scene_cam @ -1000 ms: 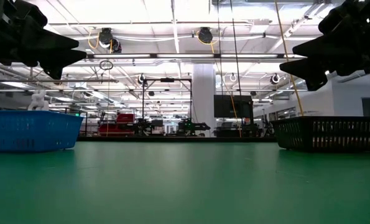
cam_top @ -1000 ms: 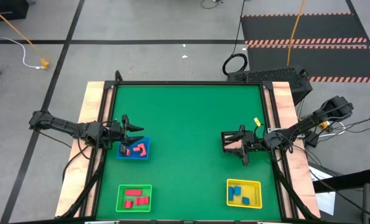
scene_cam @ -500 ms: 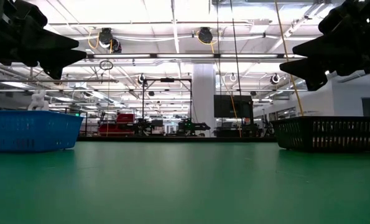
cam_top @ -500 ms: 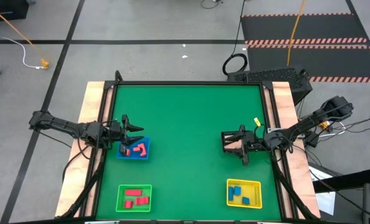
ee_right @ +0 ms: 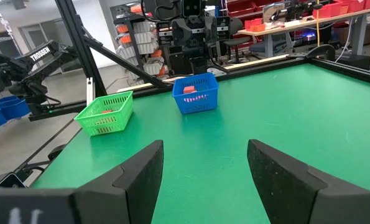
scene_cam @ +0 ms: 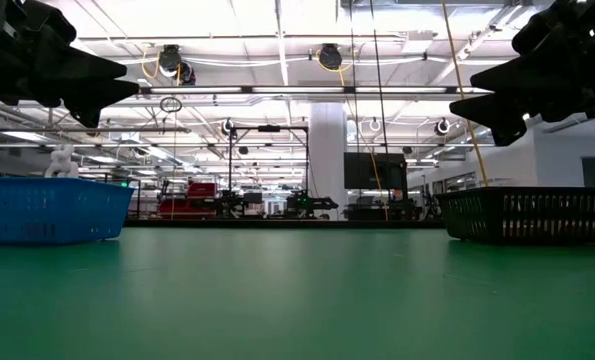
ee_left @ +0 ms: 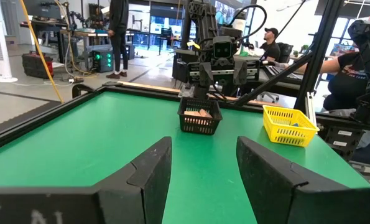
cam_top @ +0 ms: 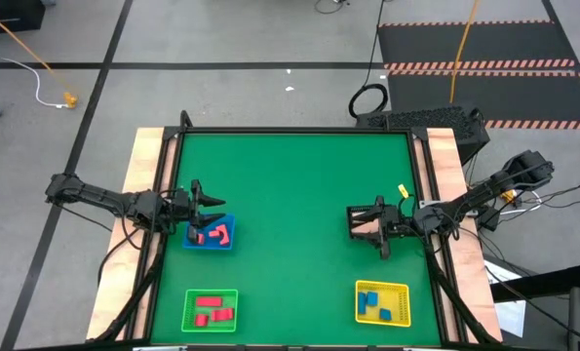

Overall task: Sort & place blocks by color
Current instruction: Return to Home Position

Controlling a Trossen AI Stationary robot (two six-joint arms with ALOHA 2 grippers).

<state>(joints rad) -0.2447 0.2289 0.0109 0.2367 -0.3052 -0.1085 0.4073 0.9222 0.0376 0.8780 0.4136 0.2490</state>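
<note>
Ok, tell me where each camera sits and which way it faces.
High view: above the table, straight down; both arms, left gripper and right gripper open.
Low view: at table-top height, level towards the room; blue tray, black tray, grippers overhead.
Left wrist view: faces the right arm, black tray, yellow tray; own fingers in front.
Right wrist view: faces the left arm, blue tray, green tray; own fingers in front.
Shared: low and left wrist views both show the black tray.

You've got four bins on the surface point(cam_top: 290, 185): blue bin point(cam_top: 188, 244), green bin point(cam_top: 212, 292), yellow bin point(cam_top: 382, 284), black bin point(ee_left: 199, 126). Three red blocks point(cam_top: 209, 301), looks like three pink blocks point(cam_top: 216, 232), maybe three blue blocks point(cam_top: 367, 298). Can't count inside the black one. Two claws: left claw point(ee_left: 203, 144), right claw point(ee_right: 204, 147).
</note>
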